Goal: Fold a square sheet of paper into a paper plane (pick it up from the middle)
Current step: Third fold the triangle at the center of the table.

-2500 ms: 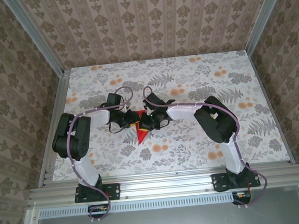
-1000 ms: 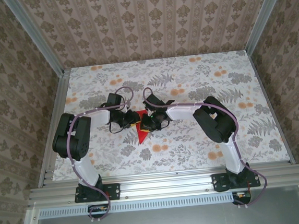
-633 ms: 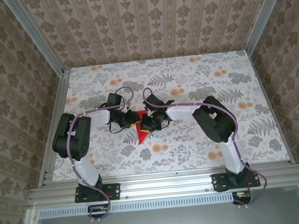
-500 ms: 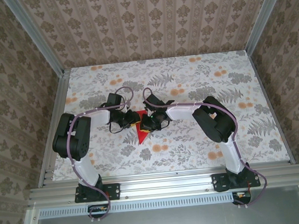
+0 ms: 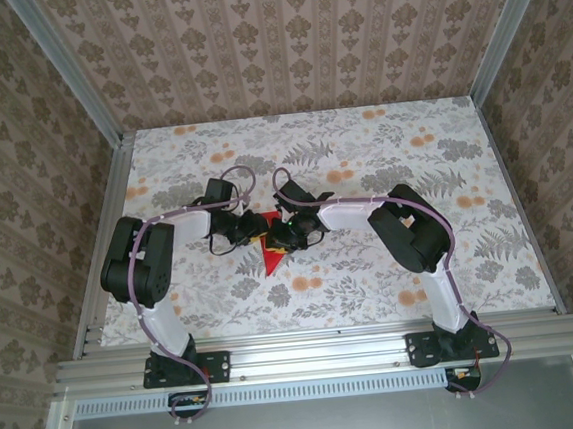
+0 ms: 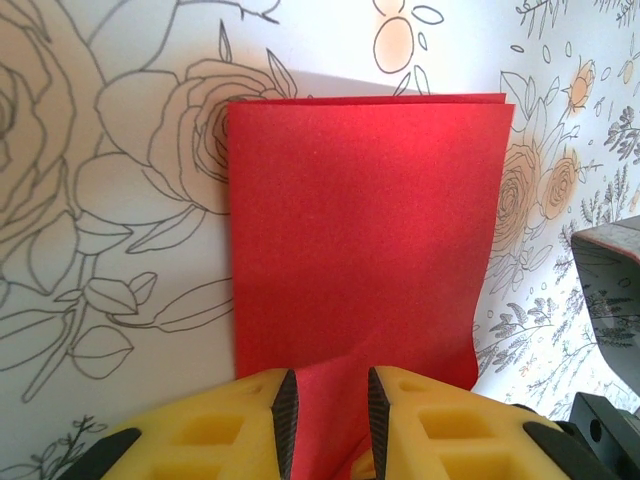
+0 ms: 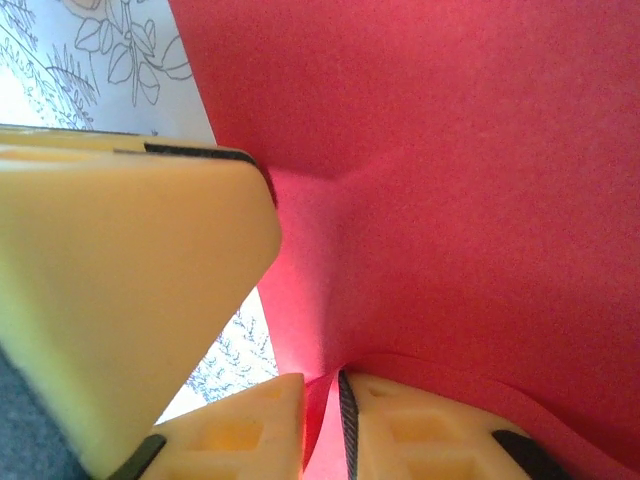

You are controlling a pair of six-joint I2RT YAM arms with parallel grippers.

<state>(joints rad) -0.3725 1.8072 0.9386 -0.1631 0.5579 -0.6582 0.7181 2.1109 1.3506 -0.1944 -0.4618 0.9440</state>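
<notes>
The square sheet of paper [image 5: 270, 260] is bright red and folded, and lies mid-table with a point toward the near edge. My left gripper [image 5: 249, 230] comes at it from the left and my right gripper [image 5: 274, 237] from the right, the two almost touching above it. In the left wrist view the sheet of paper [image 6: 360, 220] shows a straight doubled far edge. A raised ridge of it runs between the yellow fingers of the left gripper [image 6: 332, 410], which is part open. The right gripper [image 7: 322, 430] has a fold of the paper [image 7: 480, 180] in the narrow slit between its fingers.
The floral table [image 5: 381, 146] spreads out around the paper. Metal rails [image 5: 318, 350] edge it, with patterned walls behind them. One yellow finger of the left gripper [image 7: 130, 270] looms close at the left of the right wrist view. The right gripper's dark body [image 6: 612, 290] shows at the right of the left wrist view.
The right arm's elbow has crept slightly to the left. The paper and both grippers stay where they were.
</notes>
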